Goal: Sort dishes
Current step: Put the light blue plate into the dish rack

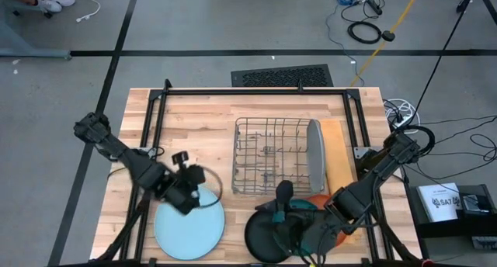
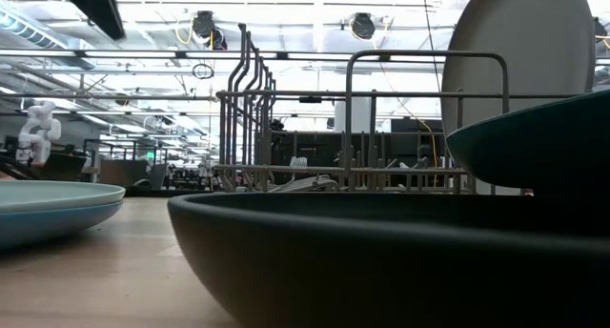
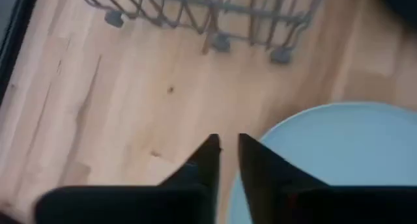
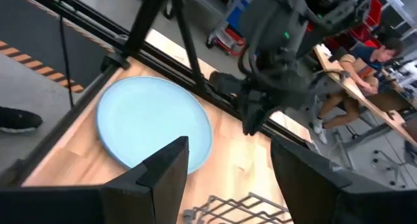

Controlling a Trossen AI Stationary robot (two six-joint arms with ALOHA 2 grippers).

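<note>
As viewed from above, the left end effector (image 1: 185, 197), fingers nearly together and empty, hovered at the 12 o'clock rim of the pale blue plate (image 1: 189, 229), lying flat on the surface (image 1: 194, 127); right end effector (image 1: 289, 220), fingers apart, sat farther off.

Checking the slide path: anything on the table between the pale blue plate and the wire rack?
Bare wood only. In the left wrist view, nothing lies between the pale blue plate and the wire rack; the left hand hangs above that gap.
</note>
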